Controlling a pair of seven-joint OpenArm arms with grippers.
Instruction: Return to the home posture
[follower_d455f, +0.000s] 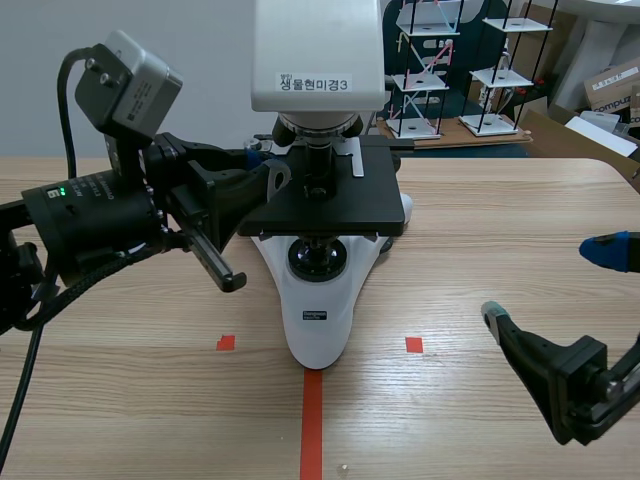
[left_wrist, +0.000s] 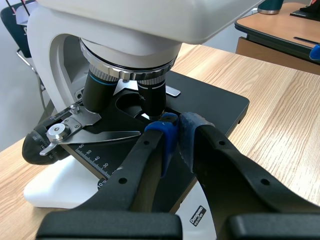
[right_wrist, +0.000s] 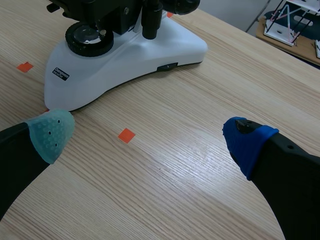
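A white microscope (follower_d455f: 318, 300) with a black stage (follower_d455f: 330, 205) stands at the table's middle. My left gripper (follower_d455f: 256, 156) is raised at the stage's left edge. In the left wrist view this gripper (left_wrist: 179, 131) is shut, its blue pads pressed together over the stage (left_wrist: 215, 102), just under the objective lens (left_wrist: 151, 97); I see nothing between them. My right gripper (follower_d455f: 551, 282) hangs low at the right, open and empty. In the right wrist view the right gripper (right_wrist: 149, 136) spans bare wood, with the microscope base (right_wrist: 125, 50) ahead of it.
Orange-red tape marks (follower_d455f: 312, 420) lie at the table's near middle. The stage's slide clip (left_wrist: 85, 131) sits beside the left fingers. Shelves with wire models (follower_d455f: 430, 70) and cardboard boxes (follower_d455f: 610, 90) stand beyond the table's far edge.
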